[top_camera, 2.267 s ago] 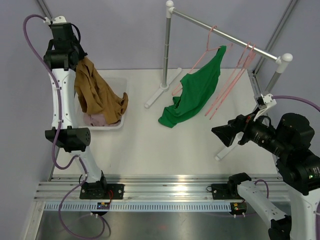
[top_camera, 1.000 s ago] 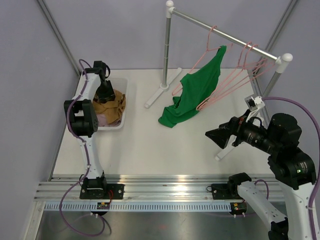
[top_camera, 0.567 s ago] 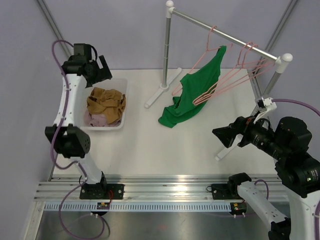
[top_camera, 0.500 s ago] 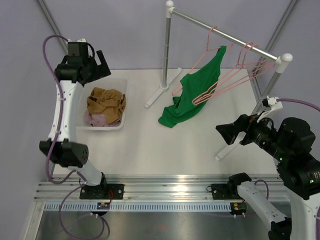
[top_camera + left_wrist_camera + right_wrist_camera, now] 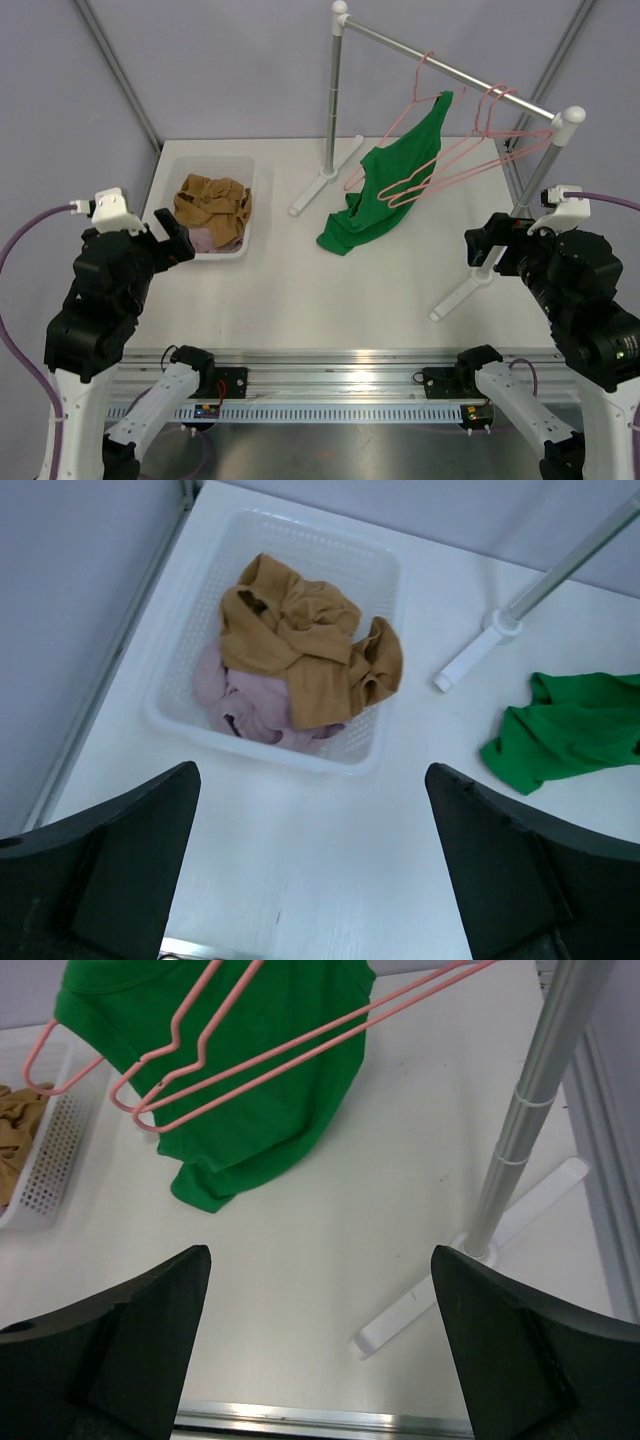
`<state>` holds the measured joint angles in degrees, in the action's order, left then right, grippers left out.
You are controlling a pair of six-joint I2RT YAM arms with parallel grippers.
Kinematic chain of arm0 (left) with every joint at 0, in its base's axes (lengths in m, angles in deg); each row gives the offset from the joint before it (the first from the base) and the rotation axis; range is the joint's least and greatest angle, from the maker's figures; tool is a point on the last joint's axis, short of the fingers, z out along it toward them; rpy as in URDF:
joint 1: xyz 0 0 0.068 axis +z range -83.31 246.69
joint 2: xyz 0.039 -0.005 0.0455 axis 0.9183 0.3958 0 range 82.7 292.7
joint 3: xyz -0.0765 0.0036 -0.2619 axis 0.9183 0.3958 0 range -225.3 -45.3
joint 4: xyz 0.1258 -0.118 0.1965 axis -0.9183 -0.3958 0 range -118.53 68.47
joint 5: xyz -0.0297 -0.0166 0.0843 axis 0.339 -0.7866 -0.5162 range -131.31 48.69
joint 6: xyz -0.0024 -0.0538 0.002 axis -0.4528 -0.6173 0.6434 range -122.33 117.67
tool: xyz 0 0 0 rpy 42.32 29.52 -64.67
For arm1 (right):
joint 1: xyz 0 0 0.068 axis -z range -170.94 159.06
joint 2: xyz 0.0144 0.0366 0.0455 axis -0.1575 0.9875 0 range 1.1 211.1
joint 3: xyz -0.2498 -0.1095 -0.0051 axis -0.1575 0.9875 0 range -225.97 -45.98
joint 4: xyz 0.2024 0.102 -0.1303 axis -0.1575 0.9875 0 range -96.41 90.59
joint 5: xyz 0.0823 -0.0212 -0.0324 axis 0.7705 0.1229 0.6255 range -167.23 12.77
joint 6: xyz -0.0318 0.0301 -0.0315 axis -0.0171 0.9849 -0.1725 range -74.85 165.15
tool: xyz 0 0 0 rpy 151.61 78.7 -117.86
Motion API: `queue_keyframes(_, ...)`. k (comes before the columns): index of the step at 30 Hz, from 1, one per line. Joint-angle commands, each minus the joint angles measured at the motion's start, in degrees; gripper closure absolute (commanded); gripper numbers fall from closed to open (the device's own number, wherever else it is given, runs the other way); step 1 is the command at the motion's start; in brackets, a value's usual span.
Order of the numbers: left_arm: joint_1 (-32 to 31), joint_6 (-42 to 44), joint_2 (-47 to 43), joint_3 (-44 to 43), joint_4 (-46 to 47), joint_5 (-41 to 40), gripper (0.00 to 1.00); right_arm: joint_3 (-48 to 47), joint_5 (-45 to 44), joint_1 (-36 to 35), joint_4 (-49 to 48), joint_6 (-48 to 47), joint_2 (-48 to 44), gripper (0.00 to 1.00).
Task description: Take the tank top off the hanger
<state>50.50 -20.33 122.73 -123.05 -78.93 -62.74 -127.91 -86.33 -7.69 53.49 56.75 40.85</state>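
A green tank top (image 5: 372, 212) hangs by one strap from a pink hanger (image 5: 417, 95) on the rack's rail (image 5: 455, 72). Its lower part lies bunched on the table. The right wrist view shows the tank top (image 5: 250, 1070) behind two empty pink hangers (image 5: 300, 1050); the left wrist view shows only its crumpled hem (image 5: 575, 730). My left gripper (image 5: 172, 243) is open and empty, near the table's front left (image 5: 312, 770). My right gripper (image 5: 484, 245) is open and empty at the front right (image 5: 320, 1252), well short of the tank top.
A white basket (image 5: 240, 163) at the back left holds a brown garment (image 5: 300, 640) on top of a pink one (image 5: 235, 695). The rack's right post (image 5: 535, 1110) and its foot (image 5: 480, 1280) stand close to my right gripper. Its left foot (image 5: 478, 658) lies between the basket and the tank top.
The left gripper opened, left the brown garment in the basket, then rose and swung back to the front left. The right gripper drew back slightly to the right.
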Motion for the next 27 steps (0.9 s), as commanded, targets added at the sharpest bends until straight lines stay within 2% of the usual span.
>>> queue_keyframes(1,-0.3,0.4,-4.4,4.7,-3.1,-6.3,0.01,0.5,-8.2,-1.4,0.6,-3.2,-0.4,0.0)
queue_keyframes(5,-0.3,0.4,-9.3,7.3,-6.8,-5.6,0.01,3.1,-7.6,-1.5,0.1,-3.2,-4.1,0.01)
queue_keyframes(12,-0.3,2.4,-17.9,12.4,-4.3,3.1,0.01,8.8,-6.0,-1.5,0.8,-2.0,-9.0,0.01)
queue_keyframes(27,-0.3,2.6,-19.7,15.2,-2.4,2.9,0.01,8.5,-4.3,-1.4,-0.2,-1.8,-9.8,0.0)
